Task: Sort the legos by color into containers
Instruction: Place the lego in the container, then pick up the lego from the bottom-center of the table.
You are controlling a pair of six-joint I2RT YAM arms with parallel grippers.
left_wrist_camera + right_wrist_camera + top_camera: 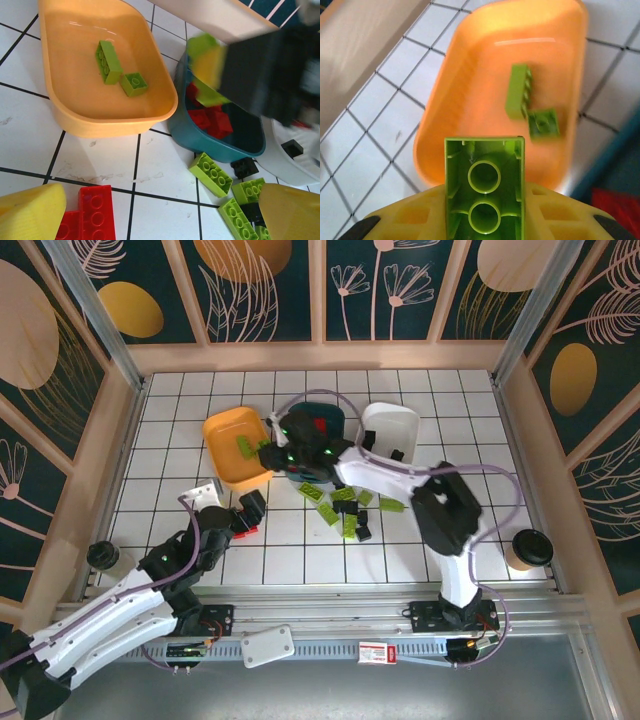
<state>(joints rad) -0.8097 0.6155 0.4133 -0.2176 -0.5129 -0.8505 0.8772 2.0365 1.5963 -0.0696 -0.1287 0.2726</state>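
Orange-yellow plastic tray (470,90) holds two lime green studded bricks (519,92); many remain loose. Right end effector (485,227) pinches a third green brick (484,170); left end effector (160,210) gapes.

Bright, even light falls from above on the white tiled table (300,550), and the shadows on it are soft and faint. In the top view the straight frame posts (88,300) bow slightly toward the edges. Glare shows as thin white streaks on the floor of the orange tray (75,120) in both wrist views. In the left wrist view the right gripper (207,70) is smeared by blur, and the near yellow fingers (30,215) are soft too. In the right wrist view the green brick (485,185) is crisp — the tray and tiles behind it are hazy.
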